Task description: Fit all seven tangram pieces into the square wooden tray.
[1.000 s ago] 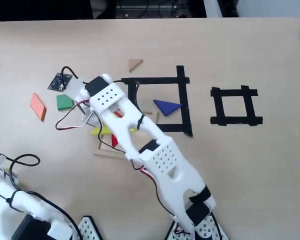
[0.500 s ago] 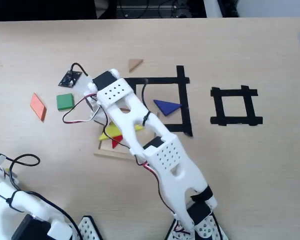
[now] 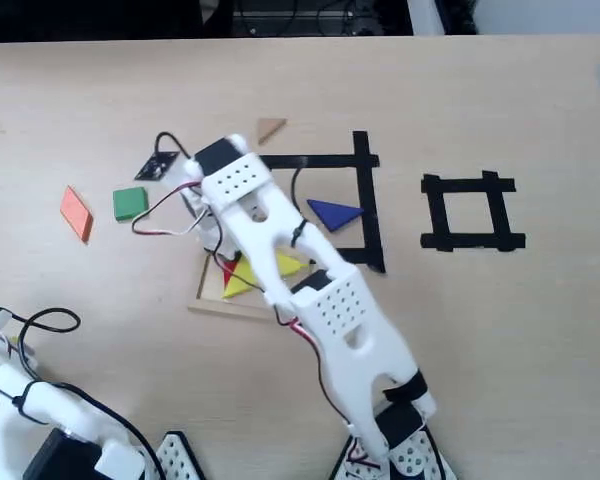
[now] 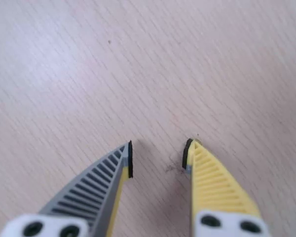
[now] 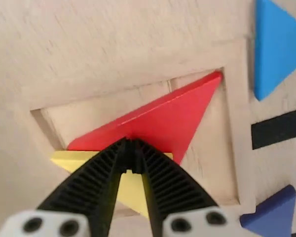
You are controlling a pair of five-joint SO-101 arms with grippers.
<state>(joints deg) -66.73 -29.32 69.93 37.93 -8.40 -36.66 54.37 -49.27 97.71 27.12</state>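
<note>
Left claw released, jaws apart over bare bench; right claw clenched, tips at the edge of the red triangle, which touches the yellow triangle inside the wooden tray; dark blue triangle just beyond, outside it.

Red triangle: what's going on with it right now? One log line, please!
right tool: shut, at edge of red triangle | red triangle: in tray, touching yellow triangle | left tool: open over table

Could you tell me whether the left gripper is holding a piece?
No, the left gripper is open above the table, with nothing in it.
</note>
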